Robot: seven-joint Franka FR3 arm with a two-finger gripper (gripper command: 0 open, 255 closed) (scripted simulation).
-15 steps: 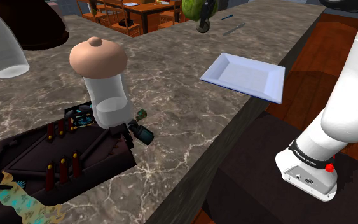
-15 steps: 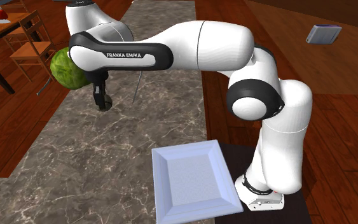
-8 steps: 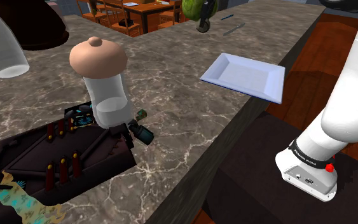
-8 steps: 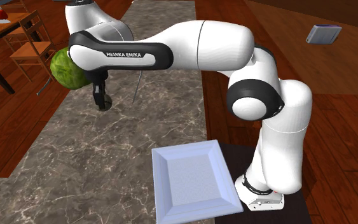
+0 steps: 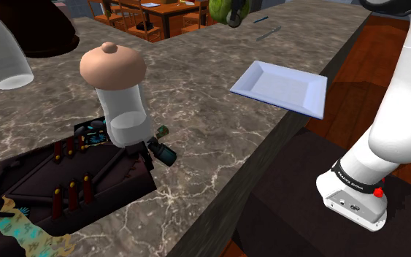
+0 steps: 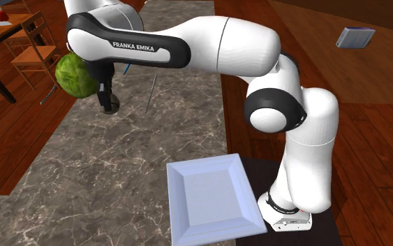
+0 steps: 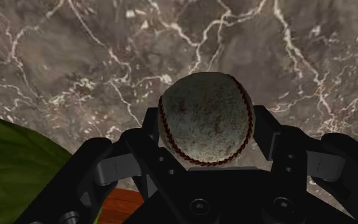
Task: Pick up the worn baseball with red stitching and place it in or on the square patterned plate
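A worn, off-white baseball (image 7: 206, 121) with red stitching sits clasped between my black fingers, above the marbled stone counter (image 7: 95, 57). My gripper (image 6: 107, 105) hangs over the counter's far end with the ball (image 6: 109, 107) showing as a dark lump at its tip, right beside a green round thing (image 6: 75, 75). The shoulder view has the gripper (image 5: 233, 18) at the top edge. The square white plate (image 6: 212, 199) lies near the counter's edge by the stand, well away from the gripper. That plate (image 5: 280, 87) is drawn plain white and is empty.
A white jar with a tan lid (image 5: 120, 95) stands beside a dark tray of small pieces (image 5: 65, 182). Thin utensils (image 5: 268, 33) lie on the counter past the plate. A green round thing (image 5: 222, 9) sits next to the gripper. Wooden furniture (image 6: 10, 42) stands beyond the counter.
The arm has risen a little, carrying the gripper and ball upward and slightly toward the second exterior view's left. The plate has not moved.
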